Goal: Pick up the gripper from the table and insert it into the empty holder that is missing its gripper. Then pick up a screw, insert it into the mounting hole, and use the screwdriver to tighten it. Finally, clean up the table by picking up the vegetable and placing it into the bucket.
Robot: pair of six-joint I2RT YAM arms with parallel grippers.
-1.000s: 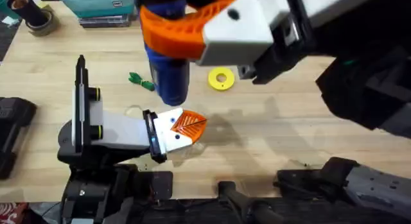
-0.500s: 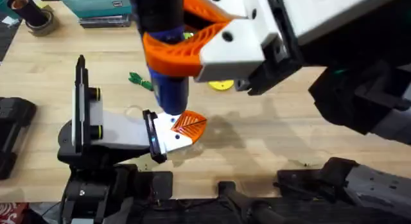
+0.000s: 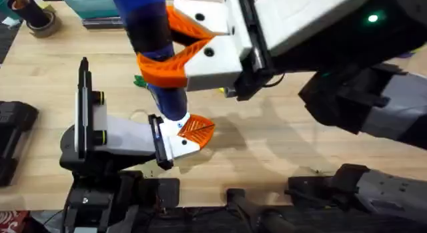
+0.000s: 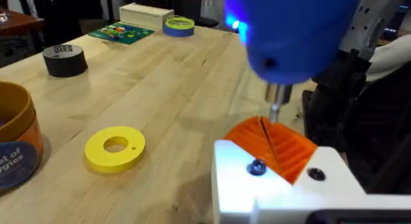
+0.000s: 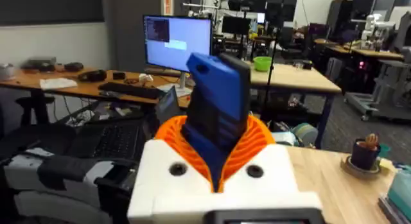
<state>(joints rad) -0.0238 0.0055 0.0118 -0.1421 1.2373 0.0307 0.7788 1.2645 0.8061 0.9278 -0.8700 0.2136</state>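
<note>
- Since the earlier frame, the right gripper (image 3: 175, 47), clamped on the screwdriver (image 3: 157, 56), has moved toward 7 o'clock and lowered.
- Screwdriver tip now hovers over the gripper (image 4: 275, 146), seated in the holder (image 3: 179, 141) at table centre.
- Left gripper state: closed.
- Align the bit vertically on the screw (image 4: 257, 167) before driving.

You are in a robotics lab, light wooden workbench (image 4: 160, 89), lit monitor (image 5: 176, 34) and keyboard (image 5: 128, 90) on a desk behind, more benches with equipment, tape rolls (image 4: 64, 60) on the table
</note>
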